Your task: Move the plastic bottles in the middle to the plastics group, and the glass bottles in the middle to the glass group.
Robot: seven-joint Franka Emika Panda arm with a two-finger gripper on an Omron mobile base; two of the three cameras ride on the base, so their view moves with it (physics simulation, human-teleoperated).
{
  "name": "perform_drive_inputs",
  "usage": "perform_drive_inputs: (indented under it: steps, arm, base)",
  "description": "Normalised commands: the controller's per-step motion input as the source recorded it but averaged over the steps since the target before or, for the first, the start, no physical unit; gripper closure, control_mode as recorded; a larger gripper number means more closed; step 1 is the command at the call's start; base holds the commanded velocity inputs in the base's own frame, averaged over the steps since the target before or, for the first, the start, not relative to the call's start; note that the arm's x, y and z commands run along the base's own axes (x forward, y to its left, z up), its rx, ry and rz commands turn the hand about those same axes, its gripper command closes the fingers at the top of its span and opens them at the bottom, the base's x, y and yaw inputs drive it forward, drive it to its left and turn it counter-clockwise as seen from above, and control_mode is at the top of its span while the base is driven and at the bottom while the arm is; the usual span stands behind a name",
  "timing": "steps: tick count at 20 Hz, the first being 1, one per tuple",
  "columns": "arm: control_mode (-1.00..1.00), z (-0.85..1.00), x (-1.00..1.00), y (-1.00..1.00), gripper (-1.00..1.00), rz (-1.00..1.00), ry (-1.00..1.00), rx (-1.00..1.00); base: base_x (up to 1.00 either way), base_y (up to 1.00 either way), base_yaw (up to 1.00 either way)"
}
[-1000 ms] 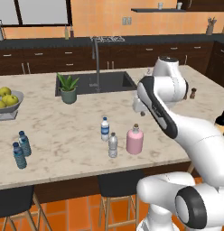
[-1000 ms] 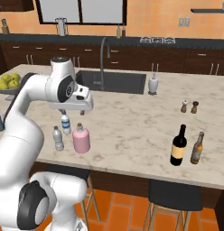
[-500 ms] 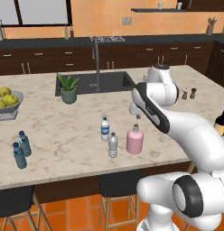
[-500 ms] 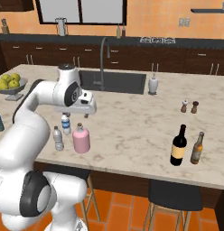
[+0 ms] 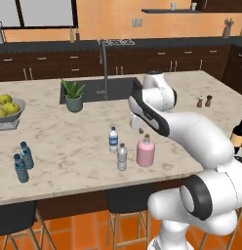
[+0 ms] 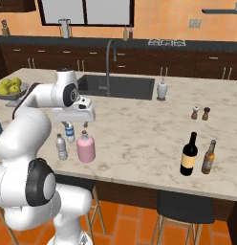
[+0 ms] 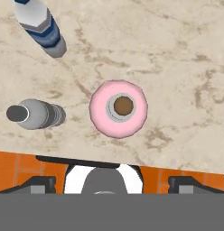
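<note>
Pink bottle (image 7: 118,108) stands near the counter edge (image 7: 132,159), spread hand (image 6: 84,123) above it.

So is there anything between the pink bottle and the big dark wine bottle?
No. In the right base view, only bare marble counter lies between the pink bottle and the wine bottle.

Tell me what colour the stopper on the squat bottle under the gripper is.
Brown, set in a pale ring on the pink bottle; the hand view shows the stopper best.
</note>
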Motion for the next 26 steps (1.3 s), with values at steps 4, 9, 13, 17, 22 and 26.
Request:
perform_drive_inputs:
  steps: [4, 9, 13, 17, 22, 26]
  arm:
    - [-1.0, -0.19, 0.08, 0.0, -1.0, 0.0, 0.01, 0.0]
    - [-1.0, -0.19, 0.21, 0.0, -1.0, 0.0, 0.0, 0.0]
    - [-1.0, -0.16, 0.29, -0.03, -1.0, 0.0, -0.01, 0.01]
    - [-1.0, -0.12, 0.11, -0.06, -1.0, 0.0, -0.06, 0.03]
    - [-1.0, -0.11, -0.04, -0.03, -1.0, 0.0, -0.01, 0.01]
    - [-1.0, -0.14, 0.0, 0.0, -1.0, 0.0, -0.01, 0.02]
  base:
    - [0.0, 0.0, 0.0]
    - [0.0, 0.0, 0.0]
    - [0.0, 0.0, 0.0]
    - [0.0, 0.0, 0.0]
    - [0.0, 0.0, 0.0]
    - [0.0, 0.0, 0.0]
